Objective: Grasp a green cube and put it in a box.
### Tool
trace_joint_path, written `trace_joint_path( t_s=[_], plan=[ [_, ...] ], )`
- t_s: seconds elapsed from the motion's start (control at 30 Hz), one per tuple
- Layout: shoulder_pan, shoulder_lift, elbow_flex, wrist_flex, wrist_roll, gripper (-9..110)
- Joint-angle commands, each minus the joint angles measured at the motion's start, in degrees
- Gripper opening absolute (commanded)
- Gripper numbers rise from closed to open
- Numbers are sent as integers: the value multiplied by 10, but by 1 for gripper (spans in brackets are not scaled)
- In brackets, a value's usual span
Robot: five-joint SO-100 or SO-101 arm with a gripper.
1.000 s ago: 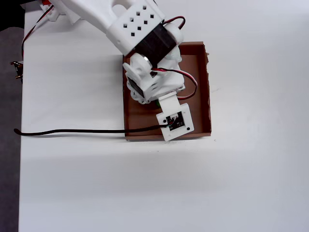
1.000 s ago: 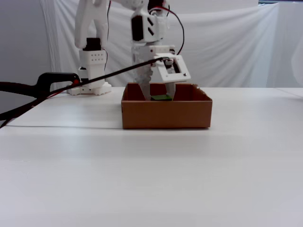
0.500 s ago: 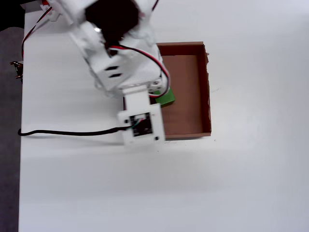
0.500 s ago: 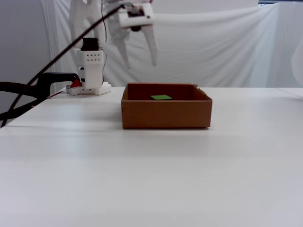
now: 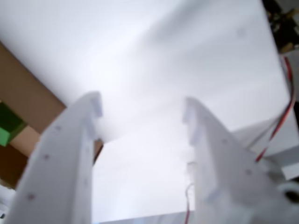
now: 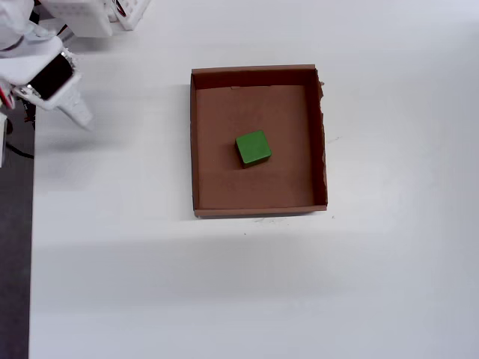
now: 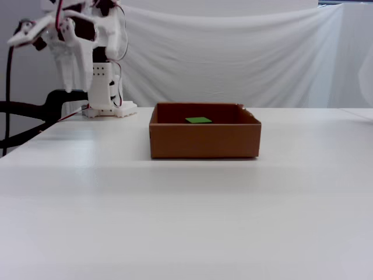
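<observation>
- Jaws of the gripper (image 5: pixel 142 109) stand apart with nothing between them, so the cube appears to be delivered.
- The green cube (image 6: pixel 253 147) lies flat near the middle of the box (image 6: pixel 196 142), clear of every wall.
- The gripper hangs high and well away from the box, over bare table (image 6: pixel 224 292) with open room around it.

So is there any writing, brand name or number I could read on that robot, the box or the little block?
None can be read in any view.
Shallow brown cardboard box: plain walls, no print or label.
Small bright-green cube: bare faces.
White plastic two-finger gripper: only small dots like screw holes, no letters.
White robot base: too small and blurred to show any marking.
</observation>
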Motion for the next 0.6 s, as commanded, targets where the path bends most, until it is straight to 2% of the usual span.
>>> trace_joint_path(
  t_s=[0.0,0.27,0.57],
  plan=[
    [19,89,69,-18,2,22],
    [33,329,253,19,3,22],
    [50,439,341,62,4,22]
  ],
)
